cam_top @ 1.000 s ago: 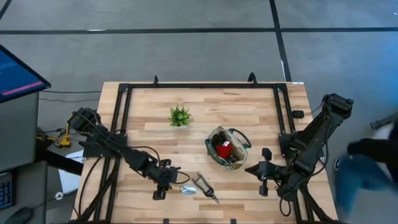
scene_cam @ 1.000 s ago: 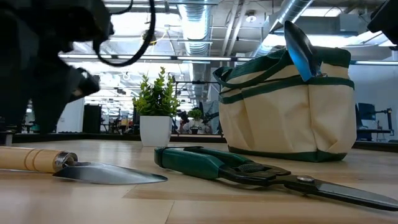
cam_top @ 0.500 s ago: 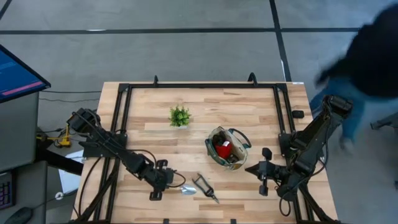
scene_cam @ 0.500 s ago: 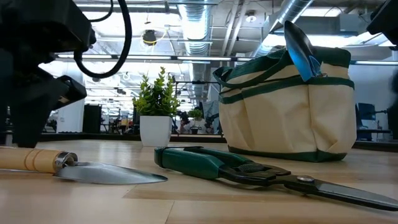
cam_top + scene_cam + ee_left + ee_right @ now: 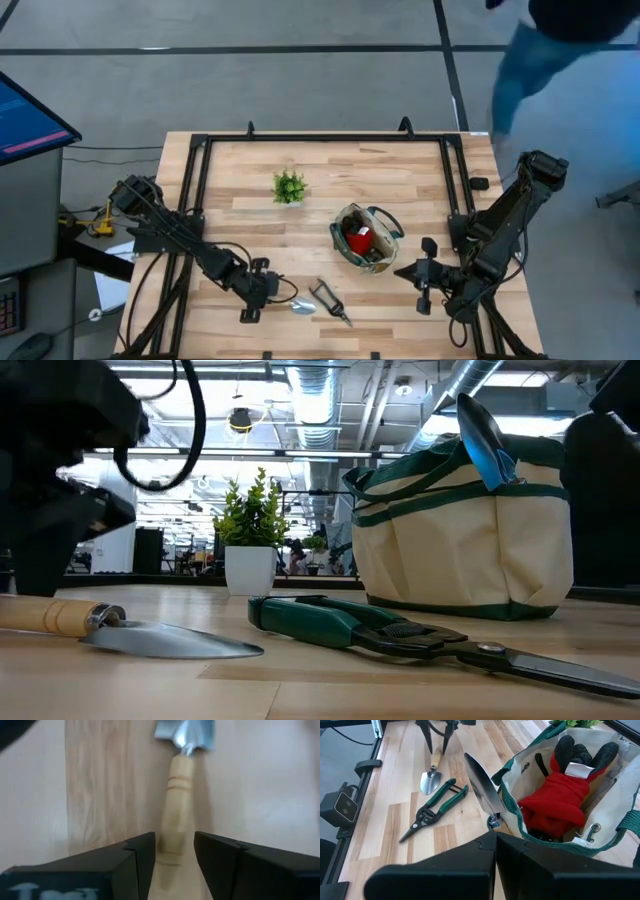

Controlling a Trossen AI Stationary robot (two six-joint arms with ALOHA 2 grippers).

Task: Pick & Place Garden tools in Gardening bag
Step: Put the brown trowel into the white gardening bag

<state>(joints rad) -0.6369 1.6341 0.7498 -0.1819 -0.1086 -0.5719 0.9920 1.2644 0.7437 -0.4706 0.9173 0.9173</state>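
- Beside the gardening bag (image 5: 366, 238), on its left-arm side, we see the left gripper (image 5: 174, 851) low over a wooden-handled trowel (image 5: 296, 306), fingers apart astride the handle end, not clamped.
- Green-handled shears (image 5: 329, 301) lie between trowel and bag; a red-and-black glove (image 5: 566, 795) and another trowel (image 5: 481, 785) already sit inside the bag.
- We judge a grip this near the handle's tip may let the blade sag or slip.
- The right gripper (image 5: 421, 270) waits beyond the bag, fingers together.

Two dark jointed arms, looping black cables, blocky black fingers (image 5: 140, 855)
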